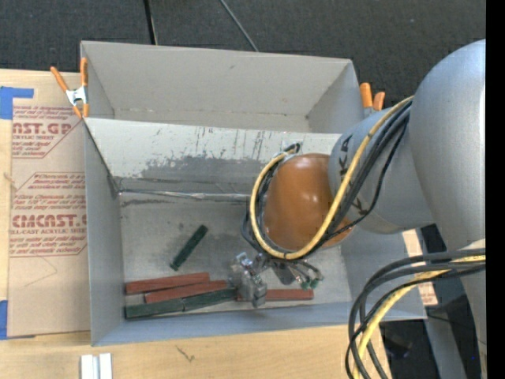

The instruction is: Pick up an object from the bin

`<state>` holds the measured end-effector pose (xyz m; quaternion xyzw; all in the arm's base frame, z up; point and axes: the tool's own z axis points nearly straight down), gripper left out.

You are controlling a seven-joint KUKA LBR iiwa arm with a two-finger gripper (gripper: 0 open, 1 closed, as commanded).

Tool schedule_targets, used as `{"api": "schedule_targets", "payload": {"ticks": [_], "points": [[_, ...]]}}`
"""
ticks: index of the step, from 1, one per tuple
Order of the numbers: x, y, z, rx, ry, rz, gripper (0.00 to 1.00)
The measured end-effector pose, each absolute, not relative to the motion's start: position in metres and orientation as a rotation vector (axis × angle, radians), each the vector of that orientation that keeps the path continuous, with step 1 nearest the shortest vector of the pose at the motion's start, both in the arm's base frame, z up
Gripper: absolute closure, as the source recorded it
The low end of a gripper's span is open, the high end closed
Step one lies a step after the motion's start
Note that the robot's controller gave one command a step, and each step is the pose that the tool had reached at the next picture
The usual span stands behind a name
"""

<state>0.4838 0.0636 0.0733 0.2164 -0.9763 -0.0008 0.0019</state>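
Note:
My gripper (252, 284) is low at the front of the bin, right of centre, its metal fingertips down among the sticks lying along the front wall. Two dark green sticks lie end to end leftward from the fingertips along the wall. Two reddish-brown sticks (167, 286) lie side by side just behind them. A short reddish-brown stick (289, 294) pokes out to the right of the fingertips. Whether anything sits between the fingers is hidden by the gripper's own body.
A short dark green stick (188, 247) lies alone on the bin floor, left of the gripper and slanted. The arm with its orange cover and yellow cables hangs over the bin's right half.

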Motion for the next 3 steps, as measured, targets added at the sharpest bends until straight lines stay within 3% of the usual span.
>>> {"api": "schedule_targets", "payload": {"ticks": [1, 2, 3], "points": [[0.486, 0.064, 0.074, 0.681, -3.073, -0.002, 0.00], [0.486, 0.064, 0.074, 0.681, -3.073, -0.002, 0.00], [0.492, 0.102, 0.071, 0.664, -3.075, 0.000, 0.00]]}}
